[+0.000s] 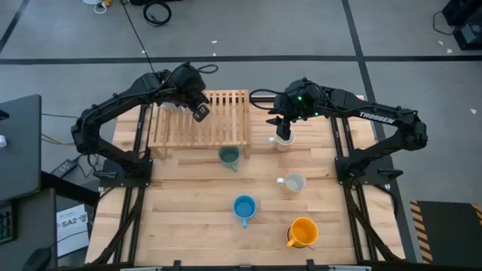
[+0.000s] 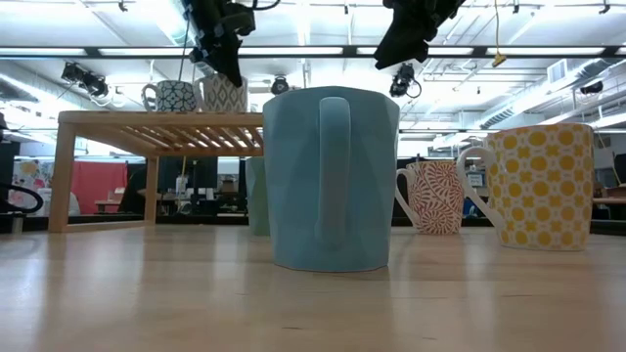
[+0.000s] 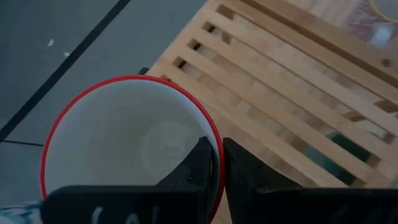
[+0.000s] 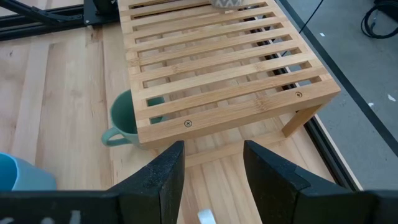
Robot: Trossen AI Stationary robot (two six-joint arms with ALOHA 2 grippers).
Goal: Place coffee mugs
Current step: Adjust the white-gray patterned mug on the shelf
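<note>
Left pincer point(image 3: 216, 163) apparently astride red-rimmed mug point(image 3: 124, 143)

High view looks straight down over the whole table point(image 1: 196, 226); low view sits at tabletop height, close in front of the blue mug point(image 2: 331, 178). Left wrist view peers down past its shut jaws, right wrist past its spread jaws; all share the rack point(image 1: 202, 120).

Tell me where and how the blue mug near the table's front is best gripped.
Probably by the rim: the blue mug stands upright, mouth open, nothing crowding it. Descend from above, one finger inside, one outside, on the wall opposite the handle, which points toward the table's front edge.
</note>
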